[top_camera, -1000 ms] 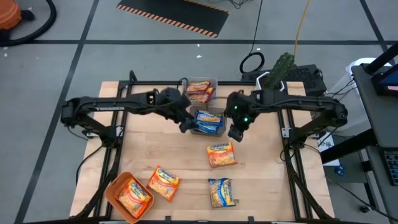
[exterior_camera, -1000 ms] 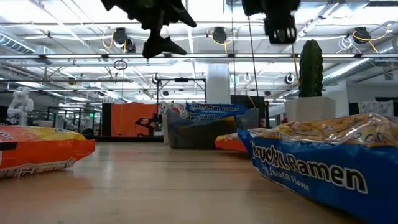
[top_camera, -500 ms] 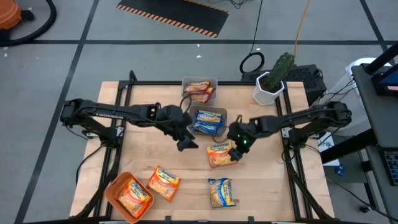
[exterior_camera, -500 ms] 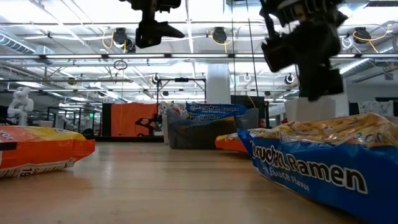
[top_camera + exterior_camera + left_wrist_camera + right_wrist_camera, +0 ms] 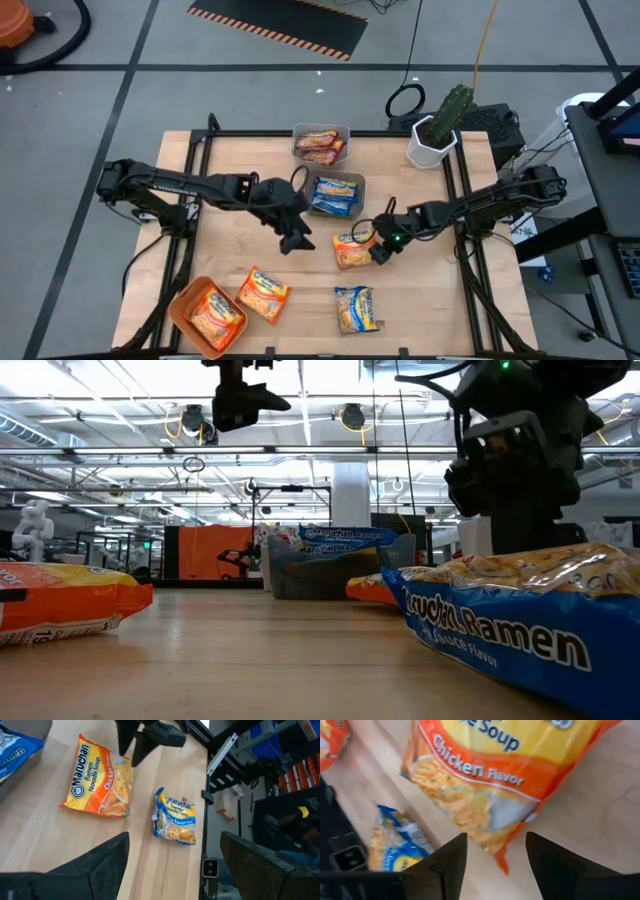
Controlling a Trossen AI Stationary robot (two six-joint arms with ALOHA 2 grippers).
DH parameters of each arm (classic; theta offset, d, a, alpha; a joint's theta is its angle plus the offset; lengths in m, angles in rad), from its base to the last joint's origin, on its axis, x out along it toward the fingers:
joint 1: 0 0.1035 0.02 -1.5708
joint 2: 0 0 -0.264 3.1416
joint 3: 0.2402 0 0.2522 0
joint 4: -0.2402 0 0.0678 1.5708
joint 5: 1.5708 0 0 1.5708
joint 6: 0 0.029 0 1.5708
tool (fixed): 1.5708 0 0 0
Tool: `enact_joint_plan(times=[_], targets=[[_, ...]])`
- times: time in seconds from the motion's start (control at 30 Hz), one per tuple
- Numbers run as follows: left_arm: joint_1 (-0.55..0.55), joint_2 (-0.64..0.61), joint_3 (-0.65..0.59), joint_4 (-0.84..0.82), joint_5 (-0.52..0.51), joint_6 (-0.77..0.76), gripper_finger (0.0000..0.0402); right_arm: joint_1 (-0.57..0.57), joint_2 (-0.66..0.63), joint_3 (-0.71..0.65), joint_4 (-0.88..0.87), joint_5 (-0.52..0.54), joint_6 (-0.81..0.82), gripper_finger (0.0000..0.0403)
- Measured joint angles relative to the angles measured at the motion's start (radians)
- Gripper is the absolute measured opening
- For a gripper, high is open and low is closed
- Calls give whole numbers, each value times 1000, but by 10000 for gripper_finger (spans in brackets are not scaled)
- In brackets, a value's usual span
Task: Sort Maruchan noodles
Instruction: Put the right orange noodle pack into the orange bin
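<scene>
An orange-yellow Maruchan packet point(image 5: 353, 249) lies flat mid-table. My right gripper point(image 5: 378, 250) is low at its right edge, open, and the packet's corner point(image 5: 503, 863) shows between its fingers point(image 5: 440, 865); no touch shows. My left gripper point(image 5: 298, 241) hangs open above bare wood to the packet's left, high in the low view point(image 5: 245, 400). A blue packet point(image 5: 357, 309) lies near the front edge and an orange one point(image 5: 263, 293) at the front left. Another orange packet lies in the orange tray point(image 5: 180, 300). Blue packets fill a grey bin point(image 5: 357, 183), reddish ones a clear bin point(image 5: 300, 132).
A white pot with a cactus point(image 5: 432, 140) stands at the table's far right corner. The two bins sit at the far middle, and the orange tray sits at the front left corner. Bare wood lies along the table's left side point(image 5: 225, 225).
My right gripper has come from beside the grey bin toward the table's near edge and down to the right edge of the orange-yellow packet. My left gripper has drifted from the grey bin toward the near edge, staying high. No packet has moved.
</scene>
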Motion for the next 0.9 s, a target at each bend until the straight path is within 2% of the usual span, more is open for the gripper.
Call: enact_joint_plan(times=[0.17,0.43,0.6,0.83,0.9], targets=[[-18,0,0,-38,0,32,314,21,10,-31,29,19,-91,196],[-27,0,0,-83,0,86,314,32,43,-121,233,70,-132,186],[-27,0,0,-93,-1,81,314,32,76,-136,312,73,-155,131],[-25,0,0,-92,-12,55,314,31,83,-138,392,100,-179,17],[-25,0,0,-92,-33,43,314,31,81,-138,427,100,-184,7]])
